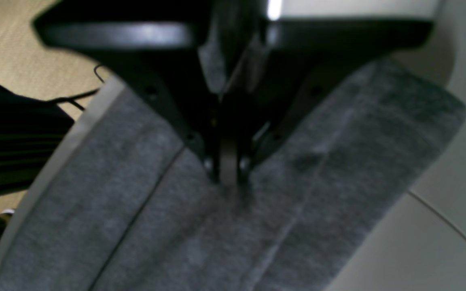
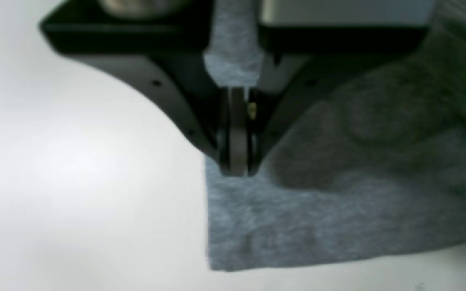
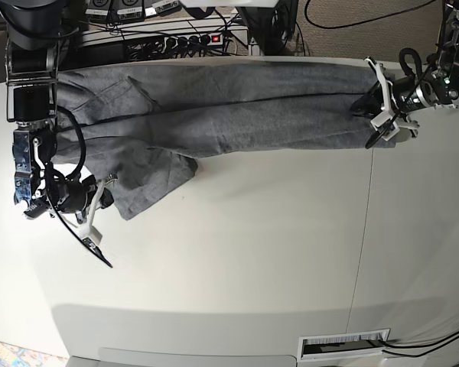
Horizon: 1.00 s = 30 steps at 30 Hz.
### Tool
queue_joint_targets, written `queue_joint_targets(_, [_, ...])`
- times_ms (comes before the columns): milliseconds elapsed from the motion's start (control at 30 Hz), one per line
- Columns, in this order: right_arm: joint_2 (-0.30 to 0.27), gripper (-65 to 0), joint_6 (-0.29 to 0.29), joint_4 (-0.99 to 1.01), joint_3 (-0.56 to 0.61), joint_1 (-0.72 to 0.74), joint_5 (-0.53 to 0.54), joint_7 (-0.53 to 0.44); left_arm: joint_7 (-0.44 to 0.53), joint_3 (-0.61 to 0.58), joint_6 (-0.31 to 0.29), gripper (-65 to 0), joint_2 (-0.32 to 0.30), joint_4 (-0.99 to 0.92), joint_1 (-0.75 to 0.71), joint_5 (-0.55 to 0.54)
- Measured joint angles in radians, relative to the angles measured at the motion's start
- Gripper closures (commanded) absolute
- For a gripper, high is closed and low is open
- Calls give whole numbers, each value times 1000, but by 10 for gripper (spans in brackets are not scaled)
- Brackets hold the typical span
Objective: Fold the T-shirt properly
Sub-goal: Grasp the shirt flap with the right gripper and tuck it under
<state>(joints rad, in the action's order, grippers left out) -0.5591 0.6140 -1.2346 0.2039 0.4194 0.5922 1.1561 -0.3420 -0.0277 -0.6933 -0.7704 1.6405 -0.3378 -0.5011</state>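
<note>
Base view, left to right: the right hand (image 3: 99,200) sits at the left edge of the white surface (image 3: 252,252), its jaws closed on the lower left corner of the T-shirt (image 3: 214,107). The T-shirt lies stretched in a long grey band along the far edge of the surface, with a flap hanging down toward the right hand. A power strip (image 3: 180,40) lies beyond the far edge. At the far right, the left hand (image 3: 382,115) is clamped on the other end of the T-shirt.

Left wrist view: the left hand (image 1: 228,178) has its jaws together, pinching the T-shirt (image 1: 176,226), which lies in lengthwise folds near the surface's edge.

Right wrist view: the right hand (image 2: 237,169) is closed on the T-shirt (image 2: 338,202) at its straight edge; cloth shows between the jaws.
</note>
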Motion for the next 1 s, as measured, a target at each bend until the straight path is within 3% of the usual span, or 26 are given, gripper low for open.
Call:
queue_joint_targets(67, [0, 0, 0, -3, 0, 3, -58, -11, 0, 0, 0, 0, 0, 0, 0, 0])
queue_joint_targets(167, [0, -276, 0, -3, 0, 3, -109, -58, 0, 0, 0, 0, 0, 0, 0, 0])
queue_joint_targets(200, [0, -329, 1, -3, 0, 3, -131, -76, 4, 0, 0, 0, 0, 0, 0, 0])
queue_joint_targets(233, [0, -341, 0, -3, 0, 3, -166, -101, 4, 0, 0, 0, 0, 0, 0, 0])
queue_joint_targets(767, [23, -341, 0, 132, 84, 10, -296, -277, 6, 0, 0, 0, 0, 0, 0, 0])
queue_joint_targets(933, [28, -339, 0, 155, 82, 15, -288, -290, 7, 0, 0, 0, 0, 0, 0, 0])
queue_joint_targets(1000, [29, -306, -5, 155, 82, 15, -277, -273, 7, 0, 0, 0, 0, 0, 0, 0])
